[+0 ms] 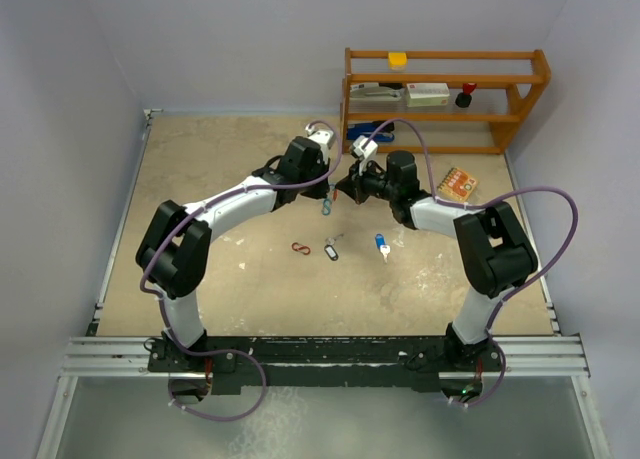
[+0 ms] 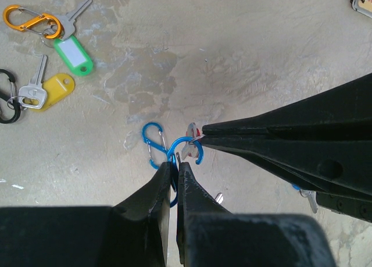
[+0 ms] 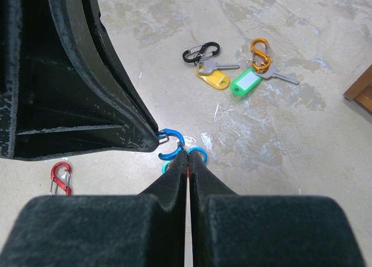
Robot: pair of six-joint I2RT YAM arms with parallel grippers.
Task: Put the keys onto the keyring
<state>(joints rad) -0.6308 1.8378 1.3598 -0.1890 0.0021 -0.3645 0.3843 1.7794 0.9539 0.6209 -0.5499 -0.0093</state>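
My left gripper (image 2: pixel 172 165) is shut on a blue S-shaped clip (image 2: pixel 156 143), the keyring, and holds it above the table (image 1: pixel 240 179). My right gripper (image 3: pixel 188 153) is shut on a small key with a red sliver showing between the fingers; its pale and red end (image 2: pixel 192 134) sits at the clip's open upper loop (image 3: pixel 174 145). In the top view both grippers meet mid-table, with a second blue clip (image 1: pixel 326 208) lying on the table below. A green-tagged key (image 2: pixel 74 52) on an orange clip (image 2: pixel 26 18) and a yellow-tagged key (image 2: pixel 49 89) on a black clip (image 3: pixel 200 50) lie on the table.
A red clip (image 1: pixel 300 248), a black-tagged key (image 1: pixel 332 249) and a blue-tagged key (image 1: pixel 383 245) lie loose in front of the grippers. An orange notebook (image 1: pixel 459 184) lies at the right. A wooden shelf (image 1: pixel 445 99) stands at the back right.
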